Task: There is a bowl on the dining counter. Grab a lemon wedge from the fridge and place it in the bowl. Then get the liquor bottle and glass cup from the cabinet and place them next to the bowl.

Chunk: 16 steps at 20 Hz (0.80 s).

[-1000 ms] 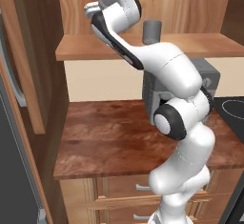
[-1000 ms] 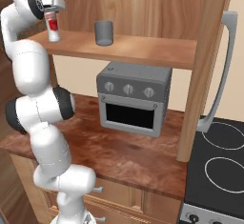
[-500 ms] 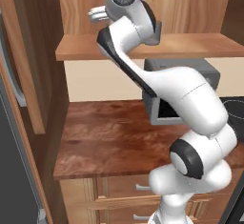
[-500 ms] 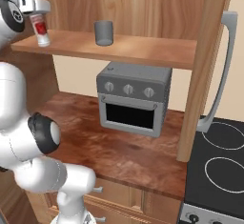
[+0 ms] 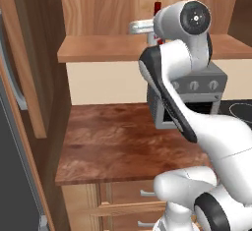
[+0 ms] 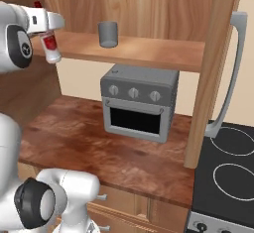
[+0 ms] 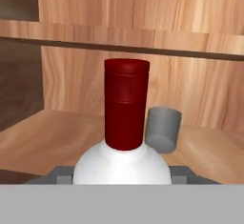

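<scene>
Liquor bottle [image 6: 50, 47] sits clamped in our end effector [image 6: 49, 26], at about nine o'clock from the glass cup [image 6: 108, 33] on the cabinet [image 6: 149, 53] shelf. In the hand view its red cap rises just before us, the cup at two o'clock behind. We judge the fetch step is underway; next we need to draw the bottle clear of the shelf and carry it upright.

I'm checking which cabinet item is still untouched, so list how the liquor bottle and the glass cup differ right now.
The liquor bottle is white with a red cap and red label; the glass cup is plain grey. The bottle is slim with a narrow neck; the cup is a squat cylinder. The bottle sits between the fingers of the hand at the shelf's edge; the cup stands alone on the cabinet shelf. Both are upright.
</scene>
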### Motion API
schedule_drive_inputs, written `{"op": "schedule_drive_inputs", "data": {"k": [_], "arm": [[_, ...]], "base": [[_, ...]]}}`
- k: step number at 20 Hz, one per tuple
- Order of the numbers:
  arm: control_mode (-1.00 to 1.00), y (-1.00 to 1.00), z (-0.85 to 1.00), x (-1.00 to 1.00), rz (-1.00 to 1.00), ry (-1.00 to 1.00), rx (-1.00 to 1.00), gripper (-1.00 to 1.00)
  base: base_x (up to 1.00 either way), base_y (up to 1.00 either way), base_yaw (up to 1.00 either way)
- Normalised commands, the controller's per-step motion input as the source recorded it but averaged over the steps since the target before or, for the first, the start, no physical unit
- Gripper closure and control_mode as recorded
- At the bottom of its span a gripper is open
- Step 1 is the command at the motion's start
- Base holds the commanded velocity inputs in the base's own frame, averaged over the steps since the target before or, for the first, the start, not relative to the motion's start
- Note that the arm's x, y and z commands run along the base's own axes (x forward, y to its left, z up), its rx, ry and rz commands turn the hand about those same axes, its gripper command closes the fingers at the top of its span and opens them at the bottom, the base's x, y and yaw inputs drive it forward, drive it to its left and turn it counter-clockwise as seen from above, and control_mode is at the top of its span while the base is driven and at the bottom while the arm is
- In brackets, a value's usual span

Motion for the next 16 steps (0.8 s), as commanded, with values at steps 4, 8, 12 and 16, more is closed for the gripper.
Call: {"op": "schedule_drive_inputs", "data": {"k": [4,8,12,16], "arm": [[-1.0,-0.66,0.0,-1.0,0.06,0.0,0.0,1.0],[-1.0,-0.43,0.0,-1.0,0.06,0.0,0.0,1.0],[-1.0,-0.24,0.0,-1.0,0.04,0.04,0.0,1.0],[-1.0,-0.07,-0.02,-0.92,0.02,0.13,0.0,1.0]], "base": [[0.0,0.0,0.0],[0.0,0.0,0.0],[0.0,0.0,0.0],[0.0,0.0,0.0]]}}
